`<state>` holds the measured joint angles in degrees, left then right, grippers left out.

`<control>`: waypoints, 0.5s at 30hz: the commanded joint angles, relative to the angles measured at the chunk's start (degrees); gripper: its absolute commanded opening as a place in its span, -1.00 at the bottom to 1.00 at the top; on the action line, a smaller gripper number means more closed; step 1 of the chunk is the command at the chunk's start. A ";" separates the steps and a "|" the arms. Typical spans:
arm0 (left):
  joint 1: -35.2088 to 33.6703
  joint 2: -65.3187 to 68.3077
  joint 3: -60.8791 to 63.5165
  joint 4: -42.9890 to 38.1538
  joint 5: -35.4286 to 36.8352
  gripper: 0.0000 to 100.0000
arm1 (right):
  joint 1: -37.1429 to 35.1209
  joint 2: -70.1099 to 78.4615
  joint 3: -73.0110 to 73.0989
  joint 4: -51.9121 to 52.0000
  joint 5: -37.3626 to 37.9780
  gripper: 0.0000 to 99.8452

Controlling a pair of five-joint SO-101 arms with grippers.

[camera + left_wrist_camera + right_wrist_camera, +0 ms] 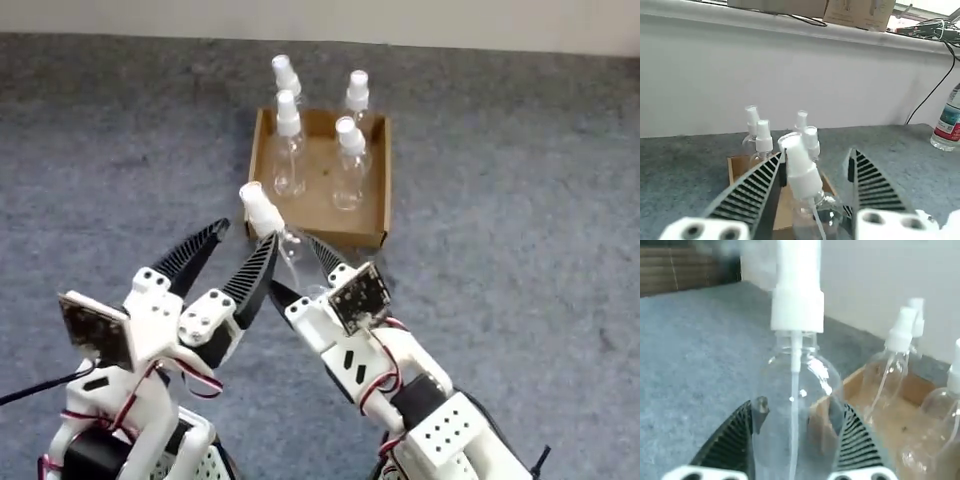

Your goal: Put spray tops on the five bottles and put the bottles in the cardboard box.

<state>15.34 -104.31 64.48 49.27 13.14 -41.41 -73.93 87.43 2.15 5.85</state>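
A clear bottle (pixel 292 255) with a white spray top (pixel 260 208) is held upright just in front of the cardboard box (pixel 330 234). My right gripper (pixel 303 270) is shut on its body, and the bottle (pixel 795 385) stands between the black fingers (pixel 732 440) in the right wrist view. My left gripper (pixel 246 235) is open, one finger on either side of the spray top (pixel 800 165), not touching it. Several capped bottles (pixel 290 150) stand in the box (pixel 734 167).
Grey carpet covers the table around the box. A white wall (pixel 790 75) rises behind it. A water bottle with a red label (pixel 946 125) and a black cable (pixel 932 85) are off to the far right.
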 commanded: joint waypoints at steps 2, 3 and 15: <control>-9.80 -0.40 -3.30 -0.97 0.26 -0.68 | 0.66 2.95 -1.19 -1.45 -0.18 -0.99; -11.56 -0.40 -3.47 -1.23 0.26 -0.68 | 0.66 3.30 -1.27 -1.45 -0.18 -0.99; -15.78 -0.13 14.02 -25.76 -0.18 -0.72 | -3.65 3.30 -0.84 -1.36 -0.18 -0.99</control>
<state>0.57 -103.78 78.02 27.30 13.14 -44.22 -70.68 87.43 2.15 5.85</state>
